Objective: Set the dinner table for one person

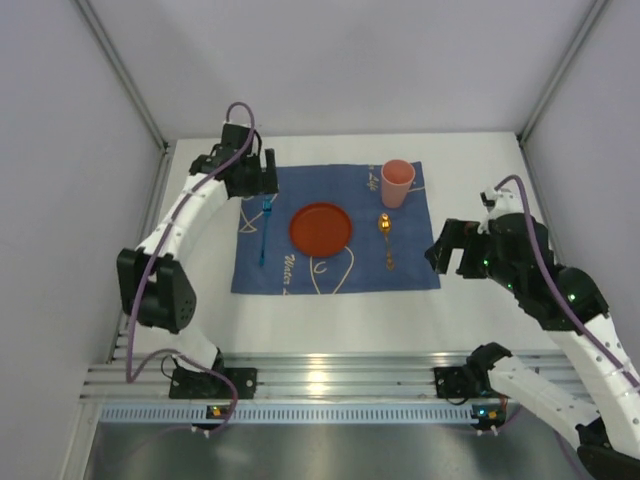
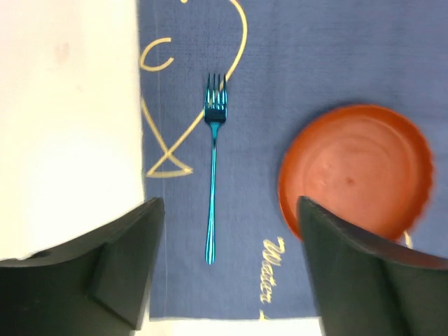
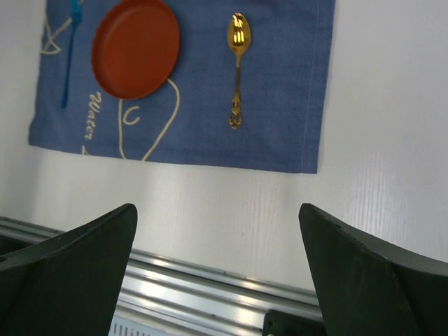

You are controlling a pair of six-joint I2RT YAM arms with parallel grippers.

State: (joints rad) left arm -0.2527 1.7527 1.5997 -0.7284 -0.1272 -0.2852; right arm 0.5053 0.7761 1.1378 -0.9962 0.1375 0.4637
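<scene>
The white dinner table (image 1: 480, 300) carries a blue cloth (image 1: 410, 265) with cream drawings. On the cloth lie a red plate (image 1: 321, 228), a blue fork (image 1: 265, 230) to its left, a gold spoon (image 1: 386, 240) to its right, and a pink cup (image 1: 397, 183) stands upright at the far right corner. My left gripper (image 1: 266, 178) is open and empty above the fork's far end; its wrist view shows the fork (image 2: 213, 182) and plate (image 2: 357, 171) below the gripper (image 2: 229, 204). My right gripper (image 1: 448, 258) is open and empty, just right of the cloth.
The ribbed aluminium rail (image 1: 330, 385) runs along the near edge and shows in the right wrist view (image 3: 210, 280). White walls enclose the table on the left, back and right. The right wrist view also shows the spoon (image 3: 238, 70) and plate (image 3: 136, 47).
</scene>
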